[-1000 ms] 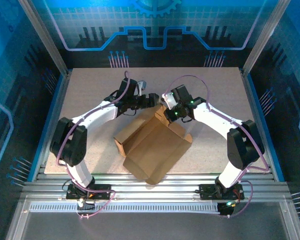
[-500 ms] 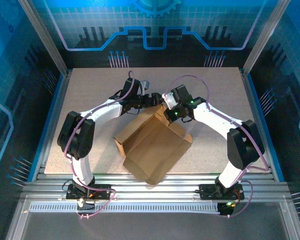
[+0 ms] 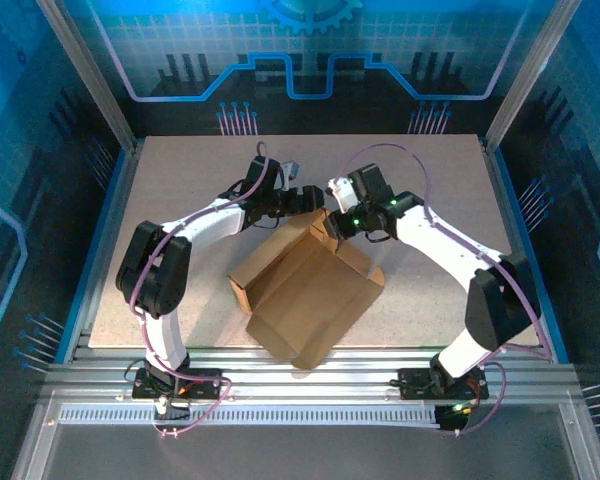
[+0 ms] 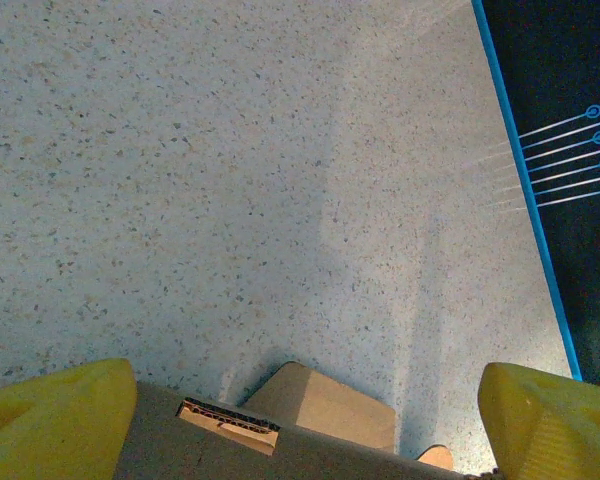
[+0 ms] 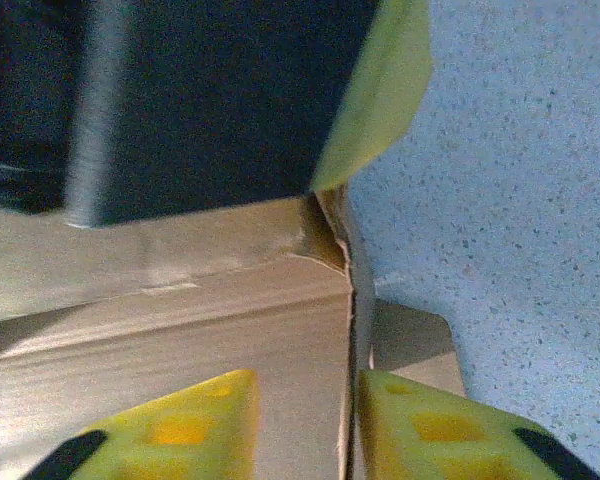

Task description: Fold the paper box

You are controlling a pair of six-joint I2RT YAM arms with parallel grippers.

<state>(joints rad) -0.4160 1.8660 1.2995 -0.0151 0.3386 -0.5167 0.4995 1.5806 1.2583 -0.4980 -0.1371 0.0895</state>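
Observation:
The paper box (image 3: 305, 290) is a brown cardboard cut-out, partly folded, lying askew mid-table with its walls raised at the far end. My left gripper (image 3: 310, 198) hangs open at the box's far corner; in the left wrist view its yellow fingers (image 4: 60, 420) stand wide apart over the cardboard edge (image 4: 330, 405). My right gripper (image 3: 335, 222) sits at the same far corner from the right. Its jaws (image 5: 305, 420) straddle an upright wall of the box (image 5: 180, 320): the right finger (image 5: 430, 430) lies against the wall, the left one stands off it. The left gripper's pad (image 5: 380, 90) looms close above.
The speckled table (image 3: 180, 200) has free room to the far left and right of the box. A blue border (image 4: 525, 180) marks the table's edge. Metal rails (image 3: 310, 360) run along the near side by the arm bases.
The right gripper's jaws have parted from the box wall they were shut on, and its wrist has shifted slightly back. The left arm shifted a little at the box corner, then held.

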